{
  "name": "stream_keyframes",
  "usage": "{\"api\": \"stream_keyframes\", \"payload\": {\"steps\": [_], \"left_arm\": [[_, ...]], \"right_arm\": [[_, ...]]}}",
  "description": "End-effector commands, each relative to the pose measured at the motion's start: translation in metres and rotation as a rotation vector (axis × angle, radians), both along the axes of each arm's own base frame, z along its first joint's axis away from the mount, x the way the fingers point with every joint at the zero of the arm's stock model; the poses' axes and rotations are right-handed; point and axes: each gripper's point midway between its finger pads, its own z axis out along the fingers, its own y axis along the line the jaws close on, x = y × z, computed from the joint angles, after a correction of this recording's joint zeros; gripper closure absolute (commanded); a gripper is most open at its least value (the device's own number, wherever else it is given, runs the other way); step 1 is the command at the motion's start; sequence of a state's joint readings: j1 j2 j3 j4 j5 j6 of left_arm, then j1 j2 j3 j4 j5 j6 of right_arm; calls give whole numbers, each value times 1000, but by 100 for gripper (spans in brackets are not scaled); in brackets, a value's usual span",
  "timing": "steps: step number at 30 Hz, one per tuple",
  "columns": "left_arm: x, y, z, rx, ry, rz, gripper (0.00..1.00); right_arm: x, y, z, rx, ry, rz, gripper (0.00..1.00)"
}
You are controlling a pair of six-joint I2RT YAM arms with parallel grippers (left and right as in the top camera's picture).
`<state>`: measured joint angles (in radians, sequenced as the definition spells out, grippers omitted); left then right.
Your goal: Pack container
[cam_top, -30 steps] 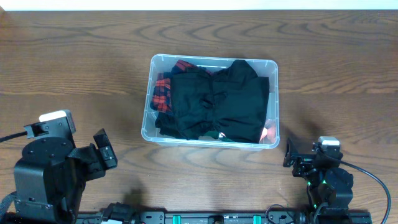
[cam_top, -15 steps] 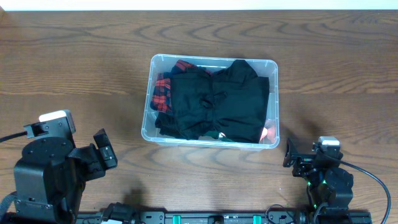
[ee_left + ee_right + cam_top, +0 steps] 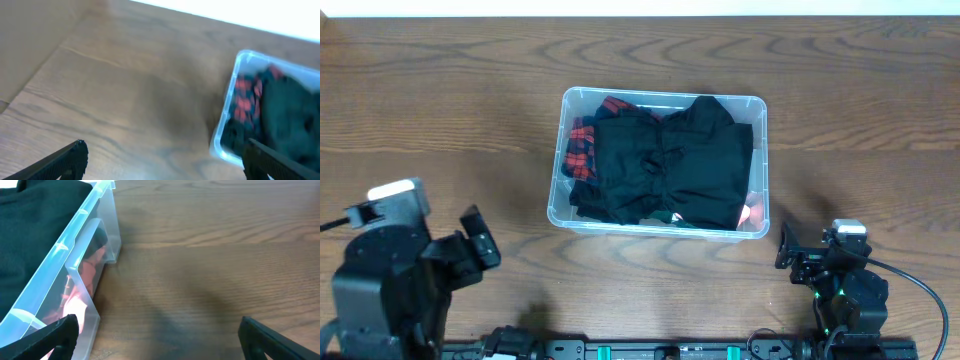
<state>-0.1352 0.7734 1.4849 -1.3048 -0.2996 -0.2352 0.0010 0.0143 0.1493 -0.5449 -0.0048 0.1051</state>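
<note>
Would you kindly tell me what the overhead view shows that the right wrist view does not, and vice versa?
Only overhead: the whole container, red plaid cloth at its left end, and the left gripper. Only right wrist: the container's end wall side-on, from near table height. Both: the black garment on top, an orange item in the corner, the wooden table, and the open right gripper.

Matte black left hand (image 3: 164, 150) and right hand (image 3: 157, 324), angular fingers (image 3: 65, 159), black cable (image 3: 923, 288).
</note>
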Motion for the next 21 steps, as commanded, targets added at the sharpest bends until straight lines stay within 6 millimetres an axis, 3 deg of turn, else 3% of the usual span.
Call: {"api": "stream_keyframes", "payload": {"steps": [1,9,15,21], "left_arm": [[-5,10,2,16,-60,41,2],[1,-22,-23,63,-188,-224,2],[-7,-28,-77,46,-184,-253,2],[4,-37,-130,13,-190,-303,2]], "right_arm": [[0,-1,1,-4,-8,-3,1],[0,-1,1,-4,-8,-3,1],[0,-1,1,-3,-8,-4,1],[0,-1,1,-4,-8,-3,1]]}}
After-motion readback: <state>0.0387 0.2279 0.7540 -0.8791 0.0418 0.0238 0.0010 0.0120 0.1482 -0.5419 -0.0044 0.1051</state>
